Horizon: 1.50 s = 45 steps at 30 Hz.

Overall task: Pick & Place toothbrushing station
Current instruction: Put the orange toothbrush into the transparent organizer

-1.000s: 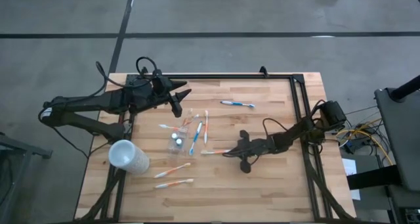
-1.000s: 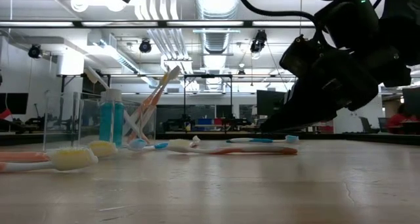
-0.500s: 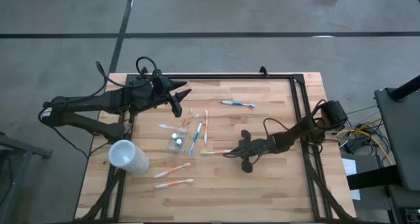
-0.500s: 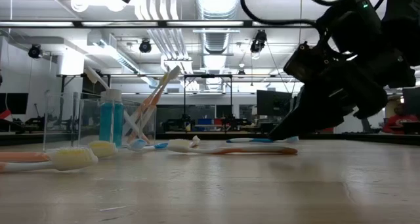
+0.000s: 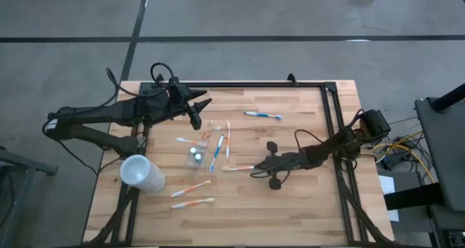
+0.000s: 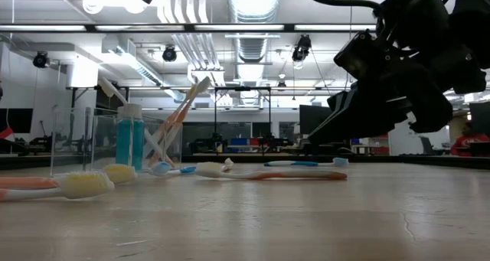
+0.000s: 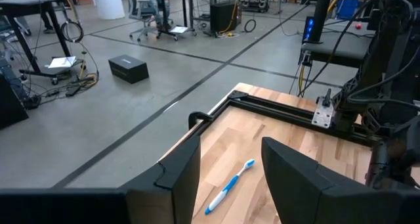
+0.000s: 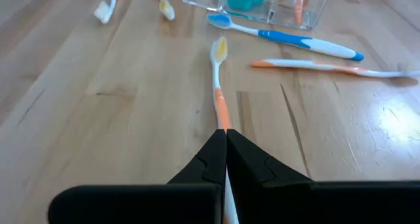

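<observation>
tumbler [image 5: 196, 156]: upright, holds two blue bottles [image 6: 129, 135] | toothbrushes [image 5: 220, 152]: scattered flat | one [image 8: 219, 86]: just below shut right hand [image 8: 226, 152]

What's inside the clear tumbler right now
The clear tumbler holds two blue bottles standing upright and a few orange-handled toothbrushes leaning out. Their lower ends blur behind its walls.

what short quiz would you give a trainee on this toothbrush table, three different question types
1. True or false: the right gripper is shut just above the slim white-orange toothbrush lying on the wooden table.
2. What stands upright inside the small clear tumbler? A) two small blue bottles B) a red comb C) a metal spoon
3. Fill in: the left gripper hovers with its fingers ____ to the left of a white-blue toothbrush.

Key: 1 true; 2 A, the two small blue bottles; 3 open.
</observation>
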{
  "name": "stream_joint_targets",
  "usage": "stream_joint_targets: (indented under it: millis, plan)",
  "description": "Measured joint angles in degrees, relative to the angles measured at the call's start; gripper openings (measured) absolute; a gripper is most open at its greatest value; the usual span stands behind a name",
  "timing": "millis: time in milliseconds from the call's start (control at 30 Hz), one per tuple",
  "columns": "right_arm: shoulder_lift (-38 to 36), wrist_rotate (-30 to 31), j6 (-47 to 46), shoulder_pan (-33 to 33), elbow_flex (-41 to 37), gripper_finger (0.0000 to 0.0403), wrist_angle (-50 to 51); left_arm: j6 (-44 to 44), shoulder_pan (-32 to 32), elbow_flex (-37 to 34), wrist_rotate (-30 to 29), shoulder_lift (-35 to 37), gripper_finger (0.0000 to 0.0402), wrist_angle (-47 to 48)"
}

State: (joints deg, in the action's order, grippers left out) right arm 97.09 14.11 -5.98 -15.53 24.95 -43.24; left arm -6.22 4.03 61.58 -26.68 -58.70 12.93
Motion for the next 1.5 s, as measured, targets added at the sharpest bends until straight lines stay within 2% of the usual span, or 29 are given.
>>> stream_joint_targets:
  millis: [200,633,733,967,1167,1500]
  plan:
    - [0.25,0.33,-0.02,-0.37,-0.02,0.0027,0.53,0.01,0.00,0.00,0.00,0.00,0.0168,0.00]
    - [0.51,1.08,-5.55,-0.63,-0.30,0.0137,1.07,0.00,0.00,0.00,0.02,0.00,0.0168,0.00]
    - [0.53,2.11,-5.79,-0.59,-0.44,0.0152,1.07,0.00,0.00,0.00,0.00,0.00,0.0168,0.01]
    - [0.55,2.44,-6.06,-0.59,-0.61,0.0151,1.05,0.00,0.00,0.00,0.00,0.00,0.0168,0.01]
    - [4.58,0.46,-8.02,-0.59,0.65,0.0141,-0.72,0.00,0.02,0.00,0.02,-0.02,0.0168,0.01]
    - [9.68,0.84,-8.20,-0.57,1.37,0.0139,-6.06,0.02,0.02,0.00,0.02,-0.02,0.0168,0.15]
